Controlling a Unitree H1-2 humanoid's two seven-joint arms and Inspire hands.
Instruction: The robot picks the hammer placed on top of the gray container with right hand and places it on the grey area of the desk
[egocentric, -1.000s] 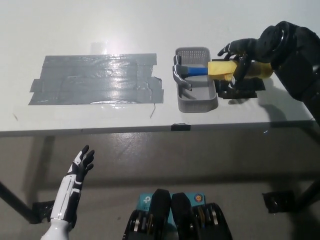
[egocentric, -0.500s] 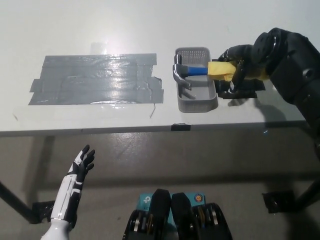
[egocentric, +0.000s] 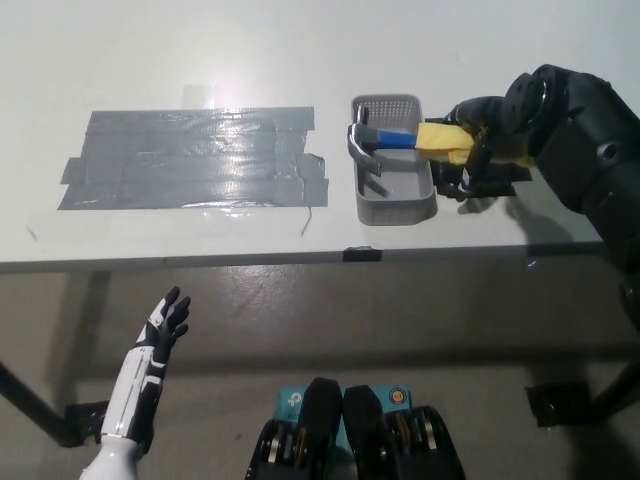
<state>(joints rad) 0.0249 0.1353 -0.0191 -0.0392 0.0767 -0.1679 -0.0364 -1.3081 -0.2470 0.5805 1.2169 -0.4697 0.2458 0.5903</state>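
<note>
Right robot hand (egocentric: 485, 135) grips hammer (egocentric: 410, 140) over gray container (egocentric: 394, 205).

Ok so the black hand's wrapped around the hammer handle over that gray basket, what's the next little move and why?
Probably lift the hammer straight up. The right hand looks closed on its yellow grip, but the steel head still sits over the gray container, so sliding left toward the gray taped area could catch the rim. The left hand rests open below the table edge.

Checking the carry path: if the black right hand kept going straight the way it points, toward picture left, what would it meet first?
The black right hand, shut on the yellow-and-blue-handled hammer, points left across the grey perforated container. Its near rim likely comes first, then the grey taped area; height is unclear.
</note>
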